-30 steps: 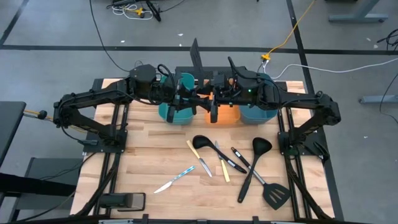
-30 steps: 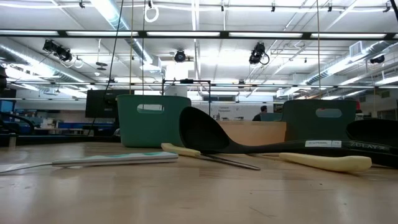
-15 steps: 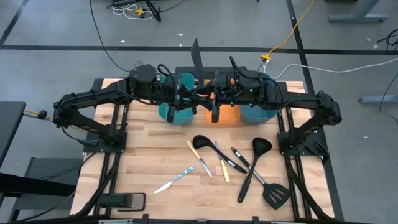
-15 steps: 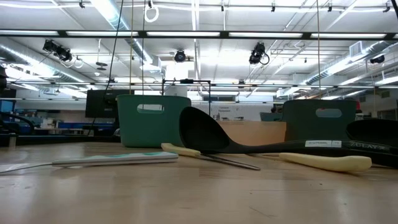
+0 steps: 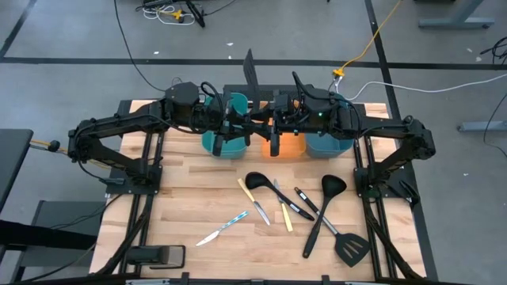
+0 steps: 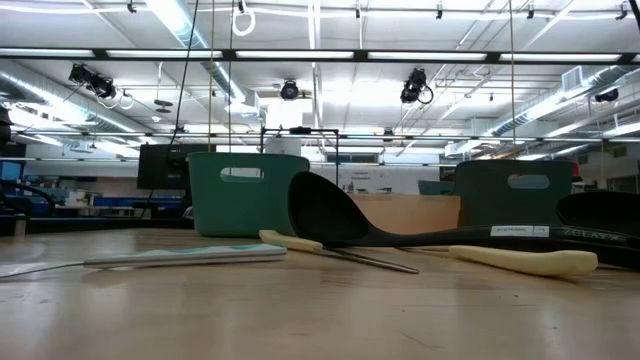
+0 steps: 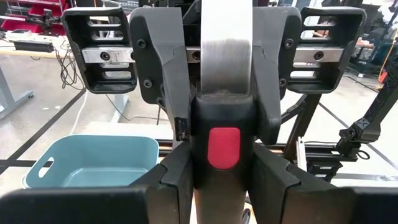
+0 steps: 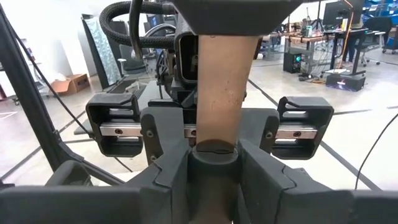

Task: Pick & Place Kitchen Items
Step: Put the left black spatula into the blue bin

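Since both arms meet at the table's 12 o'clock edge, above the orange tray (image 5: pixel 289 150) and between the two teal bins (image 5: pixel 222 146), I read this as a hand-to-hand transfer in mid-air.

- Item: black handle with a red spot and a flat metal blade, so it looks like a knife (image 7: pixel 222 118). It's off the table. In the high view it hangs as a dark bar between the two wrists.
- Left gripper (image 7: pixel 224 180): narrowed onto the handle, with both fingers against its sides.
- Right gripper (image 8: pixel 214 168): facing the left one, with its fingers drawn in on the blade end. It looks seated, but I can't confirm firm contact on both sides.
- Other utensils lie between table centre and 5 o'clock: ladle (image 5: pixel 256 180), spatula (image 5: pixel 352 249), and a blue-handled knife (image 5: pixel 226 226) nearer 7 o'clock.

To do this step well:
- Don't let go with the left until the right is fully clamped. A flat, slick blade can pivot in the grip.
- Open the left only partway, then back it straight off along the knife's axis. A sideways move would drag the handle.
- Keep the right wrist motionless during the release.
- Stay over the tray, so a slip lands in it and not on the floor.
- I can't tell which container is the target, so settle that before swinging away.
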Robot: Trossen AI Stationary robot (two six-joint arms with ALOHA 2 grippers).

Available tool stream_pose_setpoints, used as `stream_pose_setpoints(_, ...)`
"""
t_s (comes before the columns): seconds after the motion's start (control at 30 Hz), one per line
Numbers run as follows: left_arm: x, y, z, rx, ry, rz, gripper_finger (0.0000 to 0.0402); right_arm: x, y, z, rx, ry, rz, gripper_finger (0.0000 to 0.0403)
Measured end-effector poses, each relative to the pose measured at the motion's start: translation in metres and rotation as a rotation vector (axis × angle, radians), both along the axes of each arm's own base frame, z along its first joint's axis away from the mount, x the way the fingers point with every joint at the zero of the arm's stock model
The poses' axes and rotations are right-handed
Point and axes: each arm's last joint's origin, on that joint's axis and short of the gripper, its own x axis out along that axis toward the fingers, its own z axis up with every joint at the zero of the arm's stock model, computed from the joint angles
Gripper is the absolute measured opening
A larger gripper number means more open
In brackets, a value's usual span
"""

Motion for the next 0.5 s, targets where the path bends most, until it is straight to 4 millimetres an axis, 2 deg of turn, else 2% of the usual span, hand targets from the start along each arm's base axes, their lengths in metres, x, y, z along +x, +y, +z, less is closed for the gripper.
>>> stream_pose_setpoints(0.4,0.0000,0.0000,0.0000,0.000,0.000,0.000,0.0126,0.0000,0.0001,0.0000,-0.003,0.000,0.003,0.0120)
stream_pose_setpoints(0.5,0.0000,-0.0001,0.0000,-0.001,0.000,0.000,0.0138,0.0000,0.0002,-0.0001,-0.006,0.001,0.008,0.0120)
